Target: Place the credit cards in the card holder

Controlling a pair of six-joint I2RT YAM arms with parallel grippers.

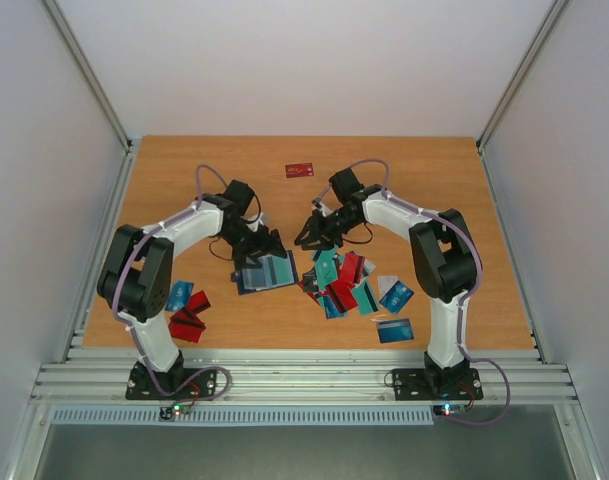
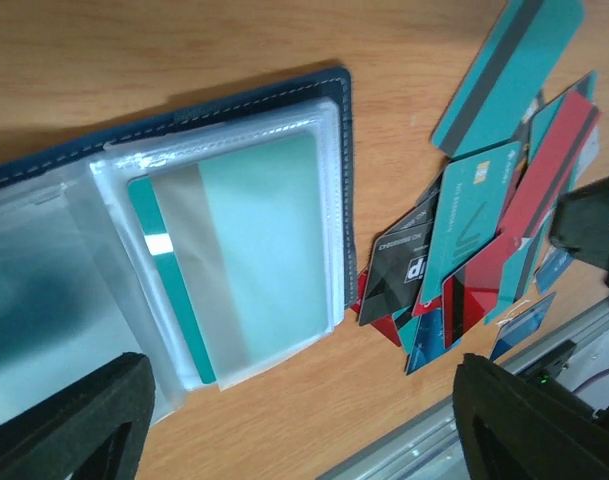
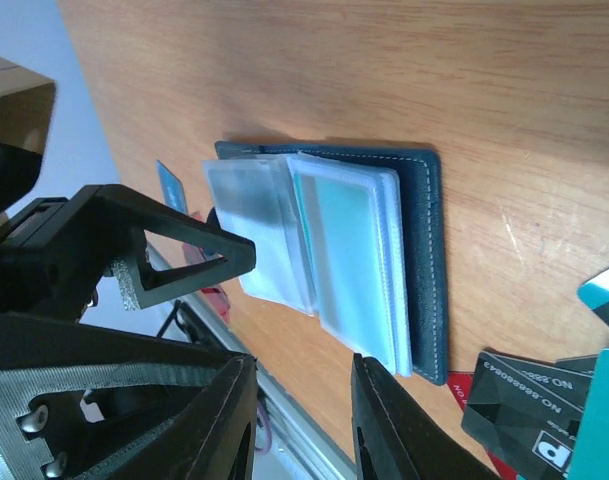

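**Teal card sleeved, heap next**

Navy card holder lies open on the counter, between the arms and toward the near edge, its clear sleeves fanned up. One teal card seems fully inside a sleeve. The left tool hangs over the holder, jaws spread wide and gripping nothing. The right tool hovers beside it, jaws a narrow gap apart and empty.

Loose cards lie heaped just right of the holder. The next move is probably a fresh card: take one from the heap's top, pinch it by a short end, and slide it in flat, while the other tool steadies a sleeve mouth.
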